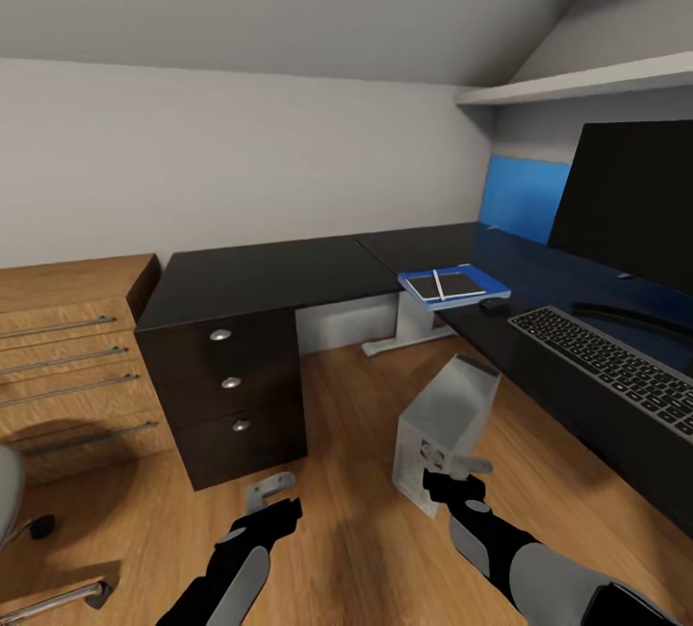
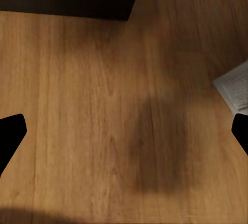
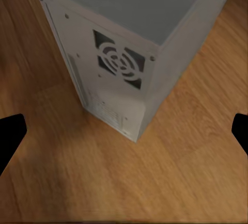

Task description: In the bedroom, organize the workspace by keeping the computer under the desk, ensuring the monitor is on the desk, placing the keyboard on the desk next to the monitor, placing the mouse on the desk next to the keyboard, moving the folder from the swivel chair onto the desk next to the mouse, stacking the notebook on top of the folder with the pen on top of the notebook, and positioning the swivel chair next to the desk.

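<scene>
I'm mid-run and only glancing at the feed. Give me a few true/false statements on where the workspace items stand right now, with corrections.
1. The computer stands on the floor, out in front of the desk. True.
2. The folder lies on the swivel chair. False: it is on the desk, with the notebook and pen on top.
3. The right gripper clamps the computer. False: its fingers are spread, close to the case.
4. The keyboard lies in front of the monitor. True.
5. The mouse sits between folder and keyboard. True.
</scene>
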Tool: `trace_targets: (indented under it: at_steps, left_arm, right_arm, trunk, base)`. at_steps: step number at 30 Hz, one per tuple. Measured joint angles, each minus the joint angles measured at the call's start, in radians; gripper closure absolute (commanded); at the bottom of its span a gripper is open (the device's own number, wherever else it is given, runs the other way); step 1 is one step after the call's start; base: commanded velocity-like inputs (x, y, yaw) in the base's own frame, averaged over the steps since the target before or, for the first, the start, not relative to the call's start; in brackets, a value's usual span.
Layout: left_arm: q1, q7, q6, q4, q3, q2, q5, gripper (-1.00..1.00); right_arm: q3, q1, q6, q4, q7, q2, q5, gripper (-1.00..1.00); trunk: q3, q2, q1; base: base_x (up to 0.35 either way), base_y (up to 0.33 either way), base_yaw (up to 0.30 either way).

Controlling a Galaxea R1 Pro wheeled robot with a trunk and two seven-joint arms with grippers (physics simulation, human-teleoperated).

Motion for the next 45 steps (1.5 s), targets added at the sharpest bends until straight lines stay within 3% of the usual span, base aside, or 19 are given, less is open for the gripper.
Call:
trace_targets:
  at_steps: [7,11,17,39,45]
  left_arm:
    - [0.0,-0.001,-0.004,-0.037,-0.001,0.019,0.001,-1.0]
    - [0.009,-0.001,-0.008,-0.146,-0.001,0.059,0.002,-1.0]
    - [0.04,0.0,-0.009,-0.225,-0.002,0.083,0.004,-1.0]
    - [0.052,0.003,-0.008,-0.257,-0.004,0.089,0.007,-1.0]
    - [0.052,0.003,-0.008,-0.257,-0.005,0.089,0.007,-1.0]
  right_arm:
    - [-0.015,-0.007,0.021,0.004,0.004,-0.001,-0.038,-1.0]
    - [-0.035,-0.008,0.022,0.008,0.007,-0.004,-0.058,-1.0]
    - [-0.039,-0.008,0.016,0.019,0.007,-0.004,-0.062,-1.0]
    - [-0.035,-0.007,-0.059,0.023,0.008,-0.004,-0.061,-1.0]
    - [-0.034,-0.007,-0.065,0.023,0.008,-0.003,-0.061,-1.0]
  trunk:
    - [-0.022,-0.049,0.027]
    - [-0.034,-0.077,0.042]
    - [-0.053,-0.119,0.065]
    - [-0.122,-0.273,0.149]
    - [-0.145,-0.274,0.152]
  base:
    - [0.0,0.0,0.0]
    - [0.0,0.0,0.0]
    - [0.0,0.0,0.0]
    - [0.0,0.0,0.0]
    - [0.0,0.0,0.0]
